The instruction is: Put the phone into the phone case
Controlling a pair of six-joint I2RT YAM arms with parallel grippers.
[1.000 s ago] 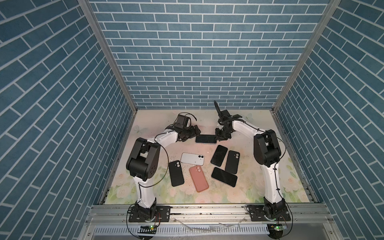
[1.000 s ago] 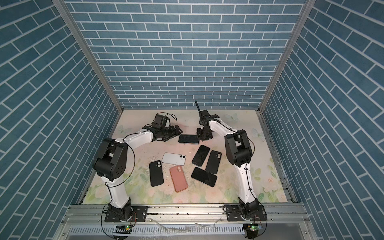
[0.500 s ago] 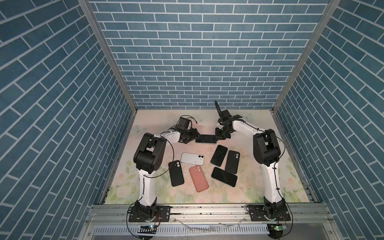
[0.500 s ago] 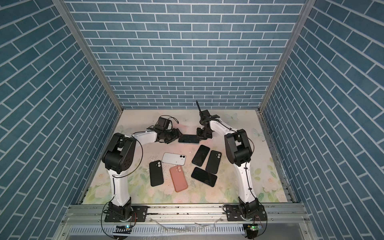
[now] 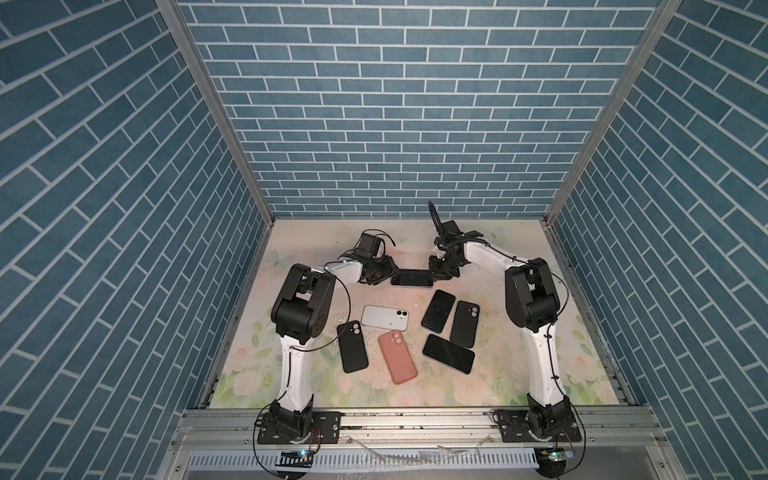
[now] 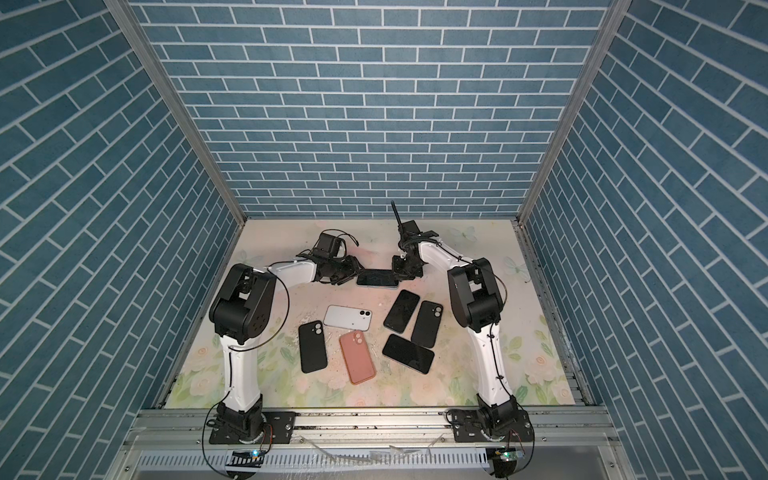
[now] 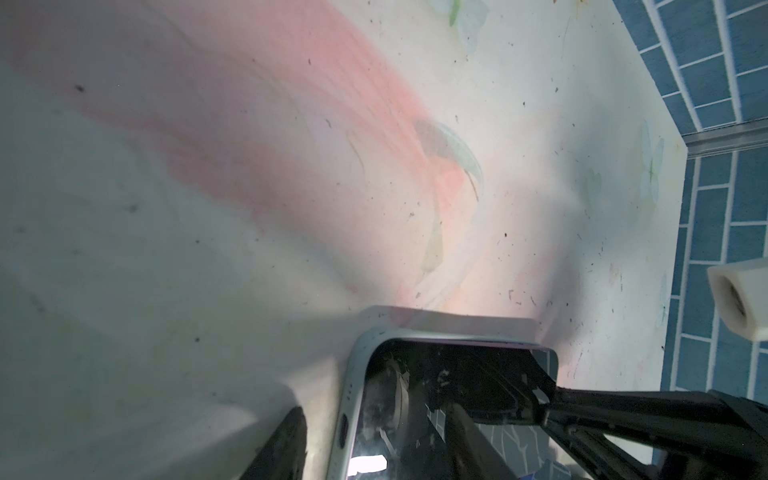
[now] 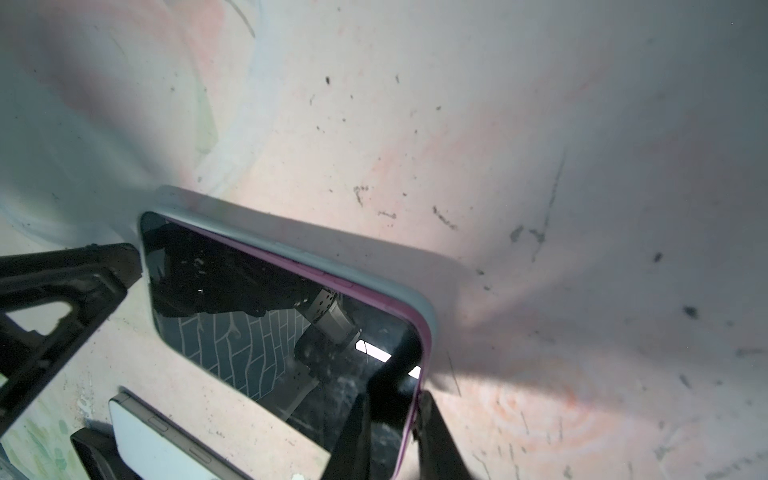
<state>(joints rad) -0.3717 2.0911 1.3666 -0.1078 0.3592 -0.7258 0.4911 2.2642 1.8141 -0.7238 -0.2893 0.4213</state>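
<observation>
Right now the phone (image 5: 411, 278) lies flat, screen up, on the flowered worktop (image 5: 511, 374). It is in the middle of both top views, just above a loose cluster of other handsets, with a claw at each short end. It sits inside a gray case (image 8: 316, 253). In the right wrist view a thin purple edge of the phone shows just inside the gray rim along one long side. Whether it is pressed fully home I cannot tell.

The right claw (image 5: 437, 275) meets the phone's right end in a top view. Its own wrist view shows its two fingers (image 8: 353, 440) drawn close and pinching that end, one over the glass and one outside the case rim.

The left claw (image 5: 385, 277) is at the phone's left end. In the left wrist view its jaws stand apart around that end. One finger (image 7: 286, 449) is beside the case's short end with a sliver of worktop between them. The other finger's tip is over the screen. The left claw is parted, not clamped.

Lower in the frame lie a white handset (image 5: 384, 318), a black handset (image 5: 352, 347) and a pink handset (image 5: 397, 357), all back up. Three dark handsets (image 5: 464, 324) lie to their right. All of these are apart from both claws.
</observation>
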